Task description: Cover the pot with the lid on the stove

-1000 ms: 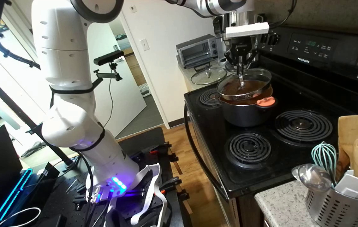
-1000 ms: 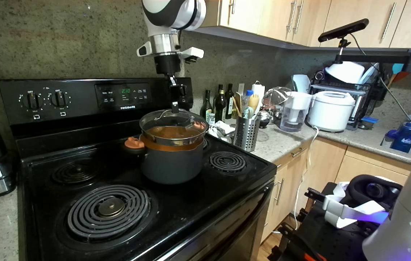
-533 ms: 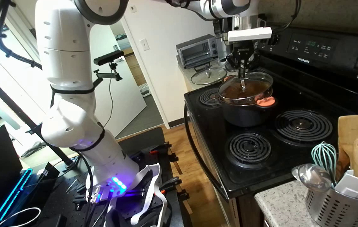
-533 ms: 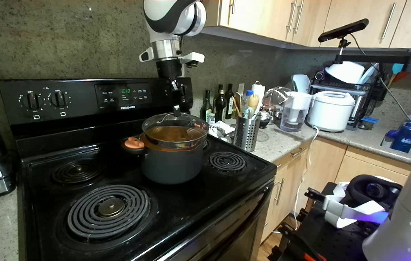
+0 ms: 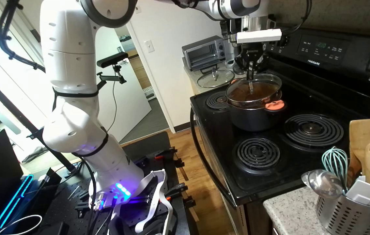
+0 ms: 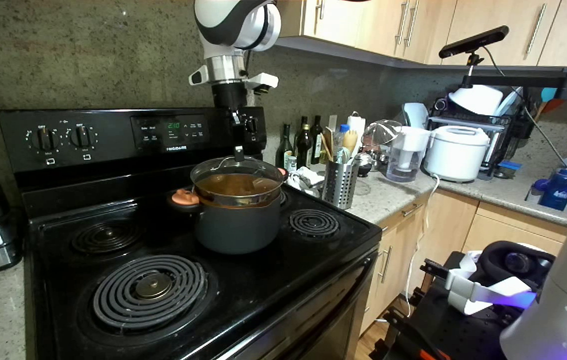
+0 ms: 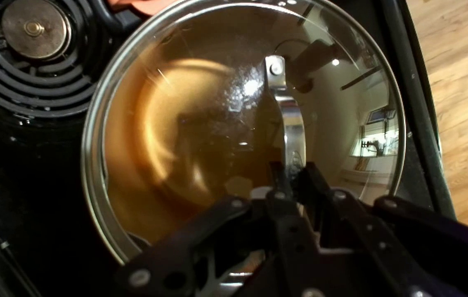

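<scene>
in an exterior view, looks nearly done: shows the lid (image 5: 262,92) directly below the jaws, over the mouth of the pot (image 5: 253,120), itself on the stove (image 5: 289,168). (not to be confused with the second glass lid (image 5: 216,79), well apart from the jaws.)

in an exterior view, shows an orange side handle (image 6: 184,197) below and beside the jaws, plus a thin orange strip of pot under the lid's edge; probably not fully seated. cannot tell touching from hovering. left to do, by judgement: settle it level, let go, withdraw.

in the wrist view, shows the jaws pinching the lid's metal handle (image 7: 293,128). cannot make out the pot's contents through the reflections in the glass. loses part of the lid's rim behind the jaws, and a little more beyond the top edge.
</scene>
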{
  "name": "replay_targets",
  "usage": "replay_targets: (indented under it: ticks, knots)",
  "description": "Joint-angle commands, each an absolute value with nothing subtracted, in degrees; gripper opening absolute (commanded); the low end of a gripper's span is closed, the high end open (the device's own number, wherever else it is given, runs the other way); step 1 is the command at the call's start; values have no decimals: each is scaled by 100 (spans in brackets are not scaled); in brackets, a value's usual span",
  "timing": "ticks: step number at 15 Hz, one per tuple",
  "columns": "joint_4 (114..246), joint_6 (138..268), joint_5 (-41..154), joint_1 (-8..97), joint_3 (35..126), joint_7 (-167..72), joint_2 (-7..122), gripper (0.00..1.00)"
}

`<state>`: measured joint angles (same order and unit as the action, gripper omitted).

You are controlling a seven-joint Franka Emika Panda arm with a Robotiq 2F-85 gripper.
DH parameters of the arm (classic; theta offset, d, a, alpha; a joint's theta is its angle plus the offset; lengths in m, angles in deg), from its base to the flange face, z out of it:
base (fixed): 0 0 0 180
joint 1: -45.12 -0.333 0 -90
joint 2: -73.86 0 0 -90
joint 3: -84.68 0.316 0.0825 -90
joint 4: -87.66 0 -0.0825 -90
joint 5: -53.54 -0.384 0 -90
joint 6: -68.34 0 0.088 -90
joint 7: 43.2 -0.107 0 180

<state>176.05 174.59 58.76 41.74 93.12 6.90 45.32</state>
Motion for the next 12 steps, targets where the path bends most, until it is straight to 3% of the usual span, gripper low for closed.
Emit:
replay_targets:
  ticks: [1, 12]
  knots:
    - [17271, 17150, 5702, 4182, 9352, 636, 4417, 4]
    - [17036, 16988, 5617, 4210, 9341, 627, 4237, 4]
